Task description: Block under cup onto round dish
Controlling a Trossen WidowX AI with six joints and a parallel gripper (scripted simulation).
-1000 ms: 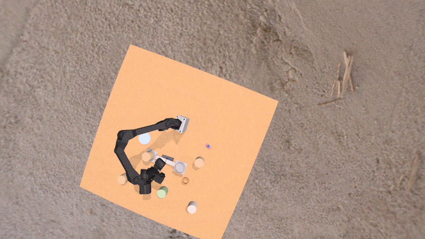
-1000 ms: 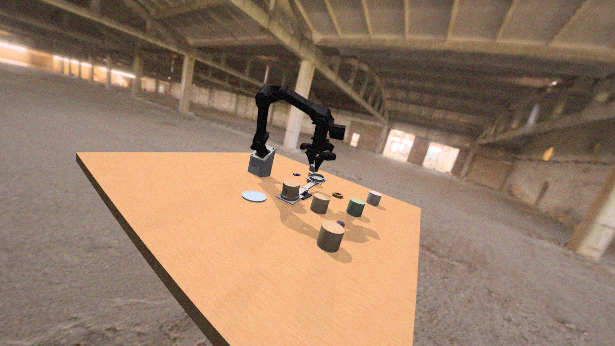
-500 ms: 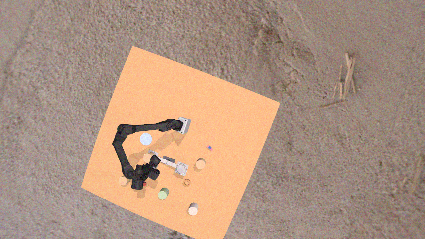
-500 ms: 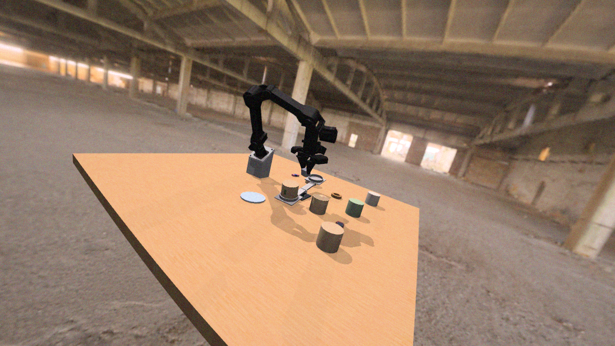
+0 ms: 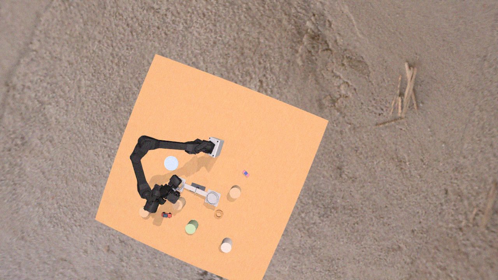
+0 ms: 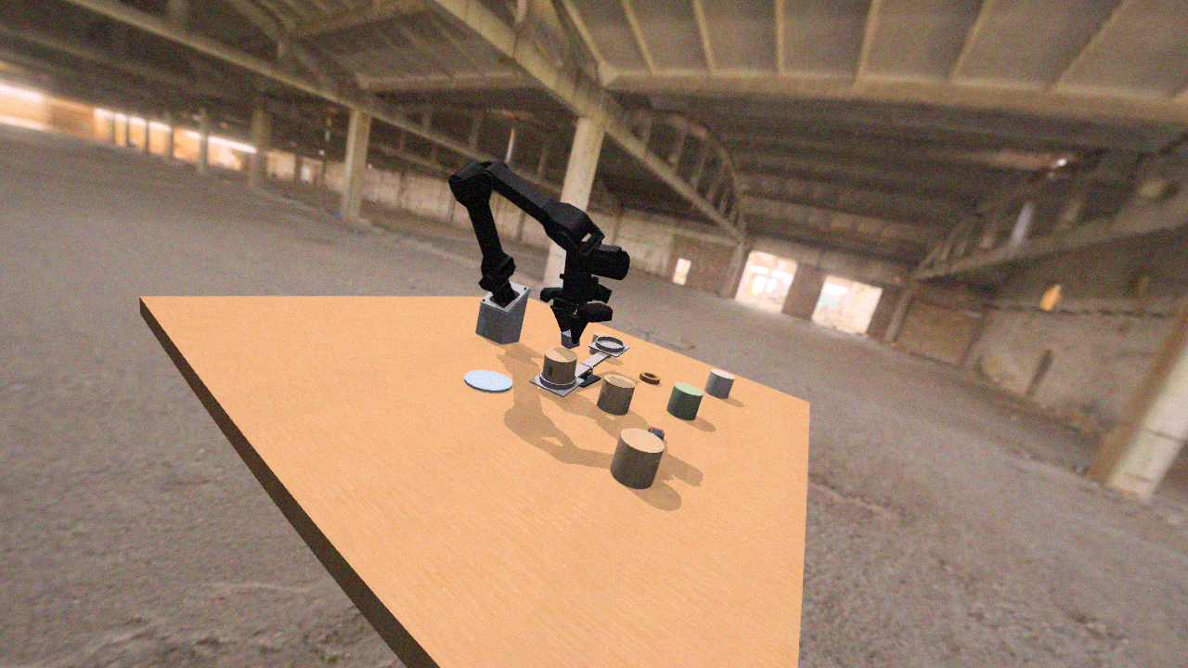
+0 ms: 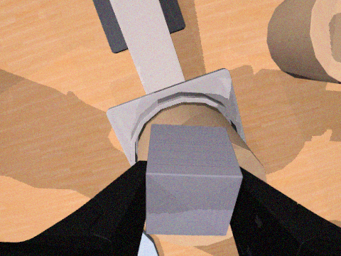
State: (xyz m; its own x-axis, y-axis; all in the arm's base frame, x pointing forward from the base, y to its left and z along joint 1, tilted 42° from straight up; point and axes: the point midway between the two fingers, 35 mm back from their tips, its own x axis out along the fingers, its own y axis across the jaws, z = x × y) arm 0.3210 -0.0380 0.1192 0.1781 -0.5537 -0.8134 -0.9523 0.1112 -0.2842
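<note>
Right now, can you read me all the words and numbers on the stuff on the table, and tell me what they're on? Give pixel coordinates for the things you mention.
None that I can read.
The small tan cup on the balance (image 6: 559,367): a dark mark on its side, too small to make out.
The grey block (image 7: 192,178): no writing on the sides I see.

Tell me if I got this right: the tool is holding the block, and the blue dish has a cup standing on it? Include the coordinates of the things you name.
The tool (image 6: 570,335) (image 7: 187,173) is holding the block (image 6: 569,340) (image 7: 192,178), yes, but no cup stands on the blue dish (image 5: 170,163) (image 6: 488,381); the exterior view shows it bare.
</note>
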